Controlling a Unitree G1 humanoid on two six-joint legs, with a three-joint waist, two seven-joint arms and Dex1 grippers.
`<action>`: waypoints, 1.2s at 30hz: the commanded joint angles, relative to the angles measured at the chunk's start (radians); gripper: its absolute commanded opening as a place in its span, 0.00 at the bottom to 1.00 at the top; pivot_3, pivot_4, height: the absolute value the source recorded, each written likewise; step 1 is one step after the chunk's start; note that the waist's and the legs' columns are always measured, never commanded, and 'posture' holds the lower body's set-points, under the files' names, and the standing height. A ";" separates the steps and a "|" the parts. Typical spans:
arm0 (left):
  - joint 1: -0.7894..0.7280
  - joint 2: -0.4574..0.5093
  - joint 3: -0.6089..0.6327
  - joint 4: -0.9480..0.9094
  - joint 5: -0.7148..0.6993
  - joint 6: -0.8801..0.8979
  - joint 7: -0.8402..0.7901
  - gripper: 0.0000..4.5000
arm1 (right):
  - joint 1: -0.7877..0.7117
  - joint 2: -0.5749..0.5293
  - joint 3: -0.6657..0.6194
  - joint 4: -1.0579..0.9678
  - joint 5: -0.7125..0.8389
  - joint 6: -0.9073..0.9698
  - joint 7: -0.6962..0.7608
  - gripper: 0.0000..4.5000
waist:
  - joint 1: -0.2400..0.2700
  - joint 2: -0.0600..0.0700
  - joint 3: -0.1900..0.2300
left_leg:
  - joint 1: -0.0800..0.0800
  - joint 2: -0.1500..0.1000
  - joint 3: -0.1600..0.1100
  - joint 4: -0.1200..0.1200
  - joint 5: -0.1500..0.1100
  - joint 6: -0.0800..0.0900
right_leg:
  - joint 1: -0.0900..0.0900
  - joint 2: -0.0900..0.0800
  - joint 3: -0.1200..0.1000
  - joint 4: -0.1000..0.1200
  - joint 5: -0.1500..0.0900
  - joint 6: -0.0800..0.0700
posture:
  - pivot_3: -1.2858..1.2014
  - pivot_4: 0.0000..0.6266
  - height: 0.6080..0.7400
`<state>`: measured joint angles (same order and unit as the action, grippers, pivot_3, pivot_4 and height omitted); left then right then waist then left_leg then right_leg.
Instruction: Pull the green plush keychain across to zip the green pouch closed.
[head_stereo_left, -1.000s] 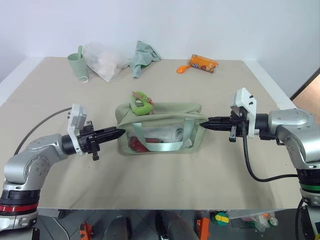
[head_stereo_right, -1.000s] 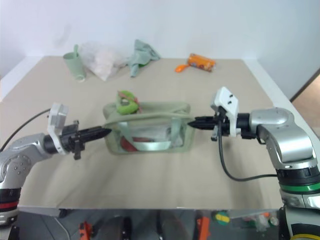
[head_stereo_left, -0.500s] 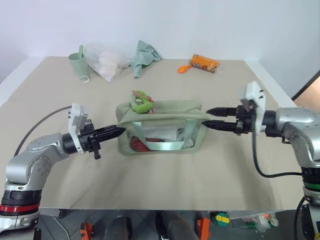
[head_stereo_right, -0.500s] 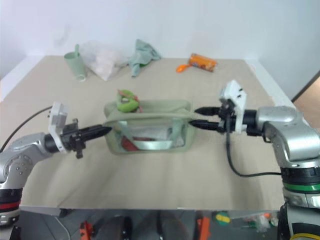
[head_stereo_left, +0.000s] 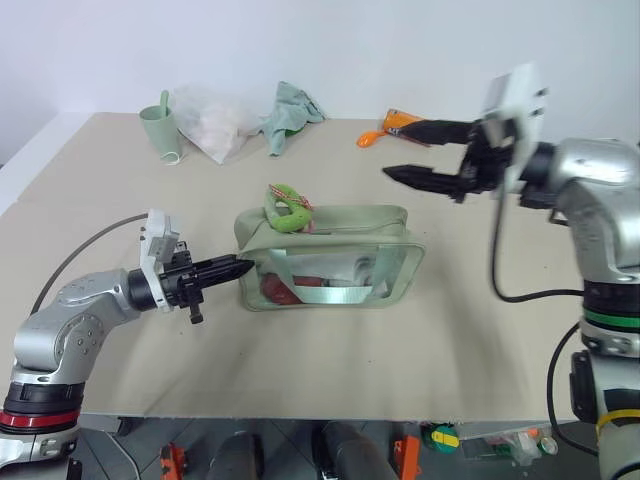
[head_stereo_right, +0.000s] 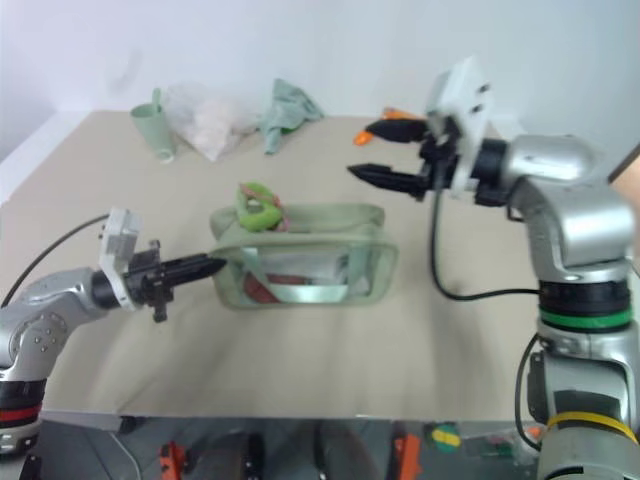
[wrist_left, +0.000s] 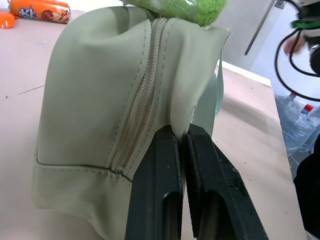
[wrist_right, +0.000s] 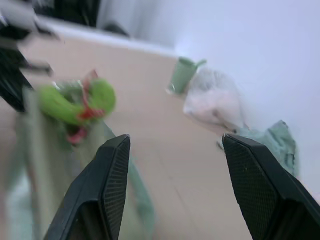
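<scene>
Only orange packet (wrist_left: 40, 10) label visible, blurred; writing unreadable.

Beige table (head_stereo_left: 330, 350): green pouch (head_stereo_left: 330, 265) mid-table; along the far edge a pale green cup (head_stereo_left: 158, 128), plastic bag (head_stereo_left: 212, 118), teal cloth (head_stereo_left: 290, 112), orange spoon (head_stereo_left: 370, 138), orange packet (head_stereo_right: 398, 114).
</scene>
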<state>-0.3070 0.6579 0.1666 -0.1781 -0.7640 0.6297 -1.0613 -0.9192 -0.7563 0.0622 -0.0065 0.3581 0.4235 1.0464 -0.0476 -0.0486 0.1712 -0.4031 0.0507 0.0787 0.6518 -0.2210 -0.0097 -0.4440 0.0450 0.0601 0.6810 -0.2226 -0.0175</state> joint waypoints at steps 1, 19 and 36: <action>-0.004 0.007 -0.007 -0.025 0.003 -0.003 0.000 0.00 | -0.094 0.017 0.067 0.027 -0.106 -0.145 0.033 0.67 | 0.000 0.000 0.000 | -0.001 0.000 0.000 0.000 0.000 0.000 | -0.001 0.000 0.000 0.000 0.000 0.000 | 0.52 0.24 0.98; 0.006 -0.004 0.000 -0.036 -0.005 -0.006 0.019 0.00 | -0.140 0.076 0.193 0.028 -0.253 -0.363 0.201 0.67 | 0.003 0.000 0.000 | -0.002 0.000 -0.001 0.001 -0.003 0.001 | -0.001 -0.001 -0.001 0.001 -0.003 -0.001 | 0.52 0.24 0.98; 0.016 -0.012 -0.002 -0.041 -0.008 -0.005 0.026 0.00 | -0.139 0.221 0.244 0.000 -0.290 -0.360 0.174 0.67 | 0.003 0.000 0.000 | -0.002 0.000 -0.001 0.002 -0.003 0.000 | -0.001 -0.001 -0.001 0.001 -0.003 -0.001 | 0.52 0.24 0.98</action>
<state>-0.3020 0.6475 0.1656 -0.1977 -0.7682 0.6293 -1.0341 -1.0300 -0.5427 0.3089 0.0146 0.0707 0.0763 1.2294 -0.0445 -0.0485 0.1712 -0.4050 0.0503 0.0778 0.6532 -0.2237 -0.0093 -0.4446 0.0436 0.0589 0.6819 -0.2252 -0.0186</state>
